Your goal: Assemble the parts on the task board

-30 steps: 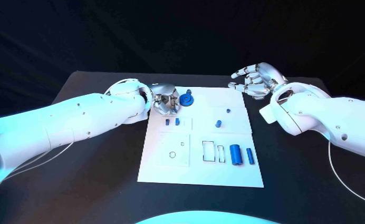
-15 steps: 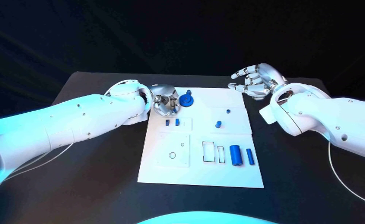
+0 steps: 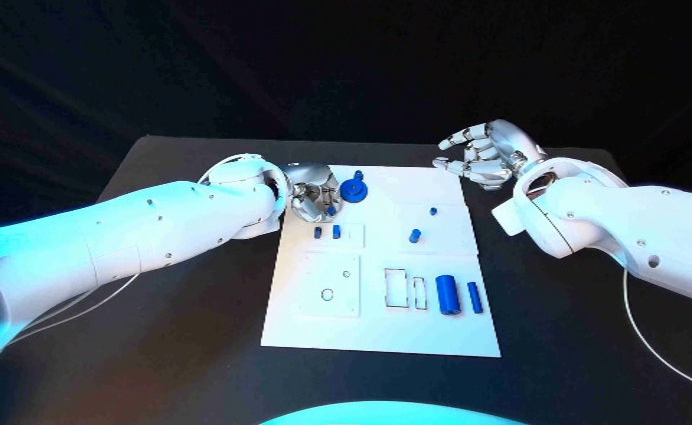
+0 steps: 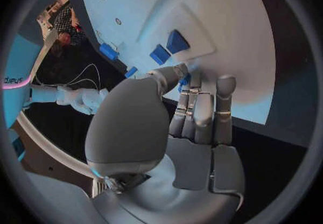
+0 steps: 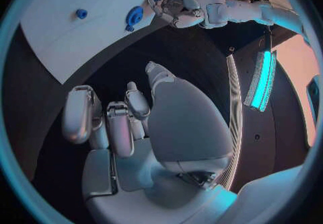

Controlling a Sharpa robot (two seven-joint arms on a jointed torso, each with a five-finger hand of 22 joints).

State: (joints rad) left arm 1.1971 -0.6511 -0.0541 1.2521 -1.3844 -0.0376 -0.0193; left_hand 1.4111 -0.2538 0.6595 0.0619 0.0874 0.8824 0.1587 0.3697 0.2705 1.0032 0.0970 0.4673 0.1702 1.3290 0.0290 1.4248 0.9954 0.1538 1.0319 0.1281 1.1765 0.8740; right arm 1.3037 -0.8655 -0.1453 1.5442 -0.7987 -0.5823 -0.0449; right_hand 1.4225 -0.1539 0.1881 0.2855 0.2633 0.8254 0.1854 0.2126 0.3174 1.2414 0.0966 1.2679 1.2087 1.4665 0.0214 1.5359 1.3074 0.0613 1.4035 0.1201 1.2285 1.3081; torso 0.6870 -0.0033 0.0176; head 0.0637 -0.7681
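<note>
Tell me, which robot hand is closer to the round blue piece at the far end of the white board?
The left hand. It sits right beside the round blue piece, at the task board's far left corner. The right hand is off the board's far right corner, clearly apart.

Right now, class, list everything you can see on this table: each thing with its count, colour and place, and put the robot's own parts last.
Table: one, black, under everything.
Task board: one, white, middle of the table.
Round disc part: one, blue, far left of the board, beside the left hand.
Small parts: two, blue, side by side on the board's left half.
Small pegs: two, blue, right half of the board.
Long cylinders: two, blue, near right of the board.
Left hand: one, silver, fingers curled, at the board's far left corner.
Right hand: one, silver, fingers apart, above the table past the board's far right corner.
</note>
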